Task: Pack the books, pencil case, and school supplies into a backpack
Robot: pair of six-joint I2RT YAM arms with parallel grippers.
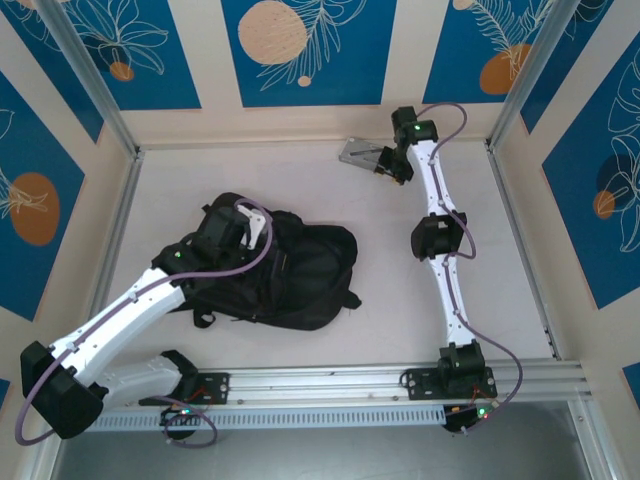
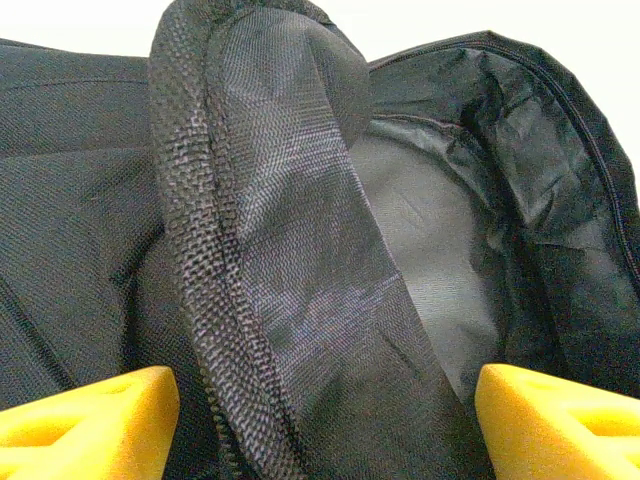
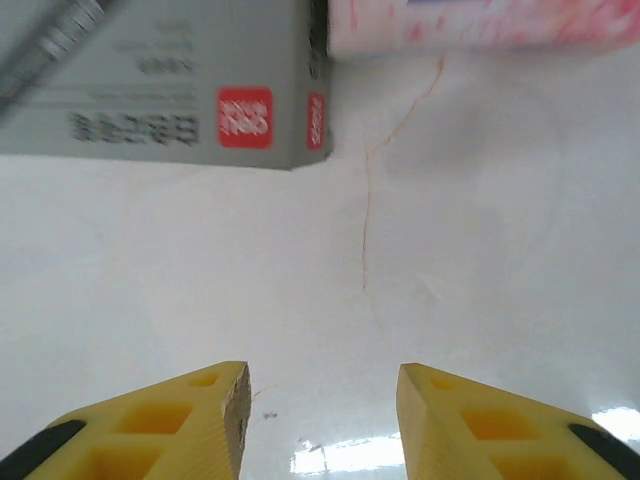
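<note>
Black backpack [image 1: 290, 270] lies mid-table, left gripper [image 2: 325, 420] spread wide astride its open flap [image 2: 270, 200], while right gripper [image 3: 322, 400], half-open and empty, faces the grey pencil case [image 3: 150, 90] lying well apart, where narrow jaws may shove rather than grip it.

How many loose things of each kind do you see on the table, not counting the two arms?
Black backpack: 1
Grey pencil case: 1
Pink-and-white block: 1
Total: 3
</note>
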